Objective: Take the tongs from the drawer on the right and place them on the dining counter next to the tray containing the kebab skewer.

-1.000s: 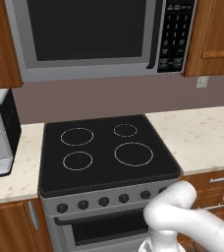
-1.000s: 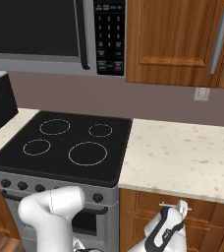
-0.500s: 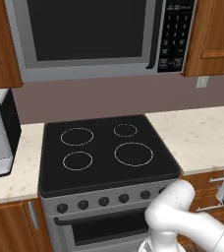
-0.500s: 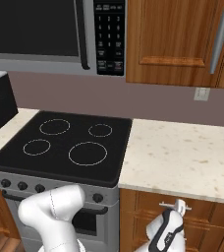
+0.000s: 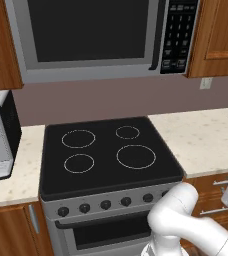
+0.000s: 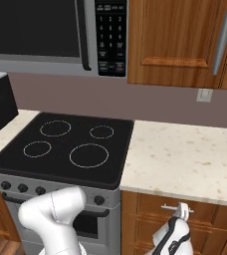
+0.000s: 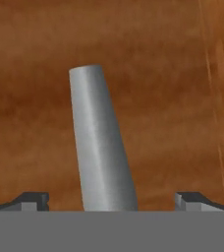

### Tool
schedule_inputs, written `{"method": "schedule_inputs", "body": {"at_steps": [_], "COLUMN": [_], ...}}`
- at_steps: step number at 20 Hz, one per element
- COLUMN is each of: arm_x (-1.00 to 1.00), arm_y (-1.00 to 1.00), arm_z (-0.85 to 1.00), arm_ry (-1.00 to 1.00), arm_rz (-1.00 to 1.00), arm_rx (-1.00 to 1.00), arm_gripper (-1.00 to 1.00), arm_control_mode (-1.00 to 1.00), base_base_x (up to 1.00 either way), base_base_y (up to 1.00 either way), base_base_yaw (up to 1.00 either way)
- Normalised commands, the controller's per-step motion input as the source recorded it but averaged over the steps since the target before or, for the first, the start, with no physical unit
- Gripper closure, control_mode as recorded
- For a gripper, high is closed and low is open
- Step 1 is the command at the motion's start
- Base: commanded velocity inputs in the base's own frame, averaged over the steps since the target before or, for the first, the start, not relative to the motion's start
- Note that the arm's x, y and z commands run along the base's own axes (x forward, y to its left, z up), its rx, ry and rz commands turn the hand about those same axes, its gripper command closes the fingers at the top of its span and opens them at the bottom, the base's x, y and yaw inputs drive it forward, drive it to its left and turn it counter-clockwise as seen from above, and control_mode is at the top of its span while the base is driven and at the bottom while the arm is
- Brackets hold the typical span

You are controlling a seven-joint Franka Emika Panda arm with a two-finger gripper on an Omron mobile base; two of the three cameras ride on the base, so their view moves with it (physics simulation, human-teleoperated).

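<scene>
Claw (image 7: pixel 112 202) tips are spread far apart, one at each bottom corner of the hand view, and nothing is gripped between them. Between the tips rises the silver handle (image 7: pixel 101 147) of the drawer (image 7: pixel 148 88), leaning a little toward 11 o'clock. The tips stand wide so the bar can fit in the gap before they squeeze. Behind the bar is the brown wood of the drawer front, very close to the camera. I cannot tell if the tips touch the bar yet.

From the right base view, the claw (image 6: pixel 181 211) is low down, at 5 o'clock in the picture, pointing at the drawer handle (image 6: pixel 171 208) under the bench (image 6: pixel 185 159). From the left base view, the white hand sits at the 4 o'clock edge, by the drawer (image 5: pixel 211 192).

The drawer looks shut. The tongs are probably inside it, so they are hidden. That is why the arm reaches low: I think it has to pull the drawer out first.

Further out, at 9 o'clock from the claw, is the black stove (image 6: pixel 65 147). Up at 12 o'clock hang the microwave (image 6: pixel 41 30) and a wooden cupboard (image 6: pixel 180 40).

The job is only starting. Next the claw should close on the bar and pull straight back. If it grips crooked, it could slip off.
</scene>
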Motion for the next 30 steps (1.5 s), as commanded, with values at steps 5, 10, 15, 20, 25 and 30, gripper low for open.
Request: {"method": "schedule_inputs", "body": {"at_steps": [5, 10, 15, 20, 25, 30], "arm_x": [0.49, 0.54, 0.56, 0.69, 0.28, 0.04], "arm_y": [-0.02, 0.00, 0.00, 0.00, 0.00, 0.00], "arm_z": [-0.16, -0.30, -0.36, -0.29, -0.12, 0.00], "arm_ry": [-0.02, -0.06, -0.07, -0.07, -0.03, 0.01], "arm_rz": [0.00, 0.00, 0.00, -0.01, -0.01, 0.00], "arm_rx": [0.00, 0.00, 0.00, 0.00, 0.00, 0.00], "arm_gripper": [-1.00, -1.00, -1.00, 1.00, 1.00, 1.00], "arm_control_mode": [-1.00, -1.00, -1.00, -1.00, -1.00, -1.00], "base_base_x": [0.00, 0.00, 0.00, 0.00, 0.00, 0.00], "base_base_y": [0.00, 0.00, 0.00, 0.00, 0.00, 0.00], "base_base_yaw": [0.00, 0.00, 0.00, 0.00, 0.00, 0.00]}}
